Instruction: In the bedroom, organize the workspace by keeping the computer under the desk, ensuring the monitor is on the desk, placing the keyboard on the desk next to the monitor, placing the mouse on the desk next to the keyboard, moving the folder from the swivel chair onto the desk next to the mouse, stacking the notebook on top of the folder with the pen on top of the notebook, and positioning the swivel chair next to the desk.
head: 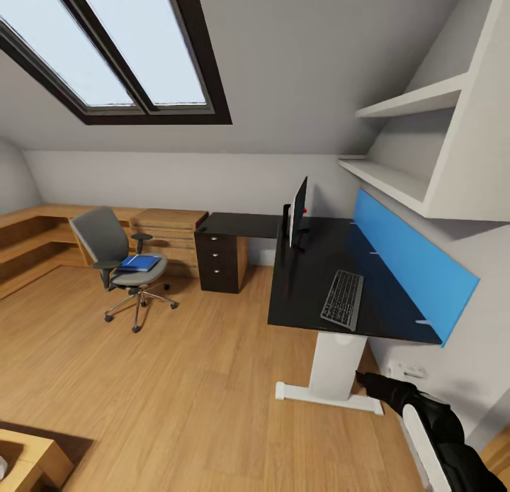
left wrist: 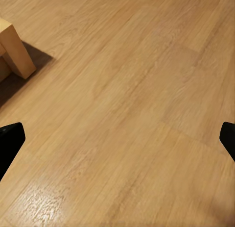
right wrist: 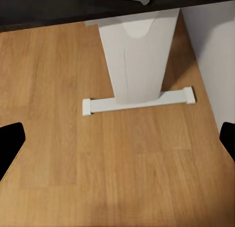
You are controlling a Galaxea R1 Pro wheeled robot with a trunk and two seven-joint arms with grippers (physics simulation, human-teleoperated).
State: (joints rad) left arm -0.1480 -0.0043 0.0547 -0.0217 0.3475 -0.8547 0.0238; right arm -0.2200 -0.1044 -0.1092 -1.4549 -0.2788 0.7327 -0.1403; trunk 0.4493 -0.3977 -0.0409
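Folder (head: 139,263) is lying on the seat of the swivel chair (head: 113,254), well apart from the bench (head: 312,279), so carrying it over is not yet done; the keyboard (head: 343,299) is already resting on the black top near the monitor (head: 298,211), which is standing upright there; the right gripper (right wrist: 117,138) is pointing at the floor (right wrist: 73,178) by the white pedestal leg (right wrist: 137,60), fingers apart and holding nothing; the left gripper (left wrist: 117,138) is hanging likewise over bare floor, fingers apart, while the robot stands still and moves its right arm.
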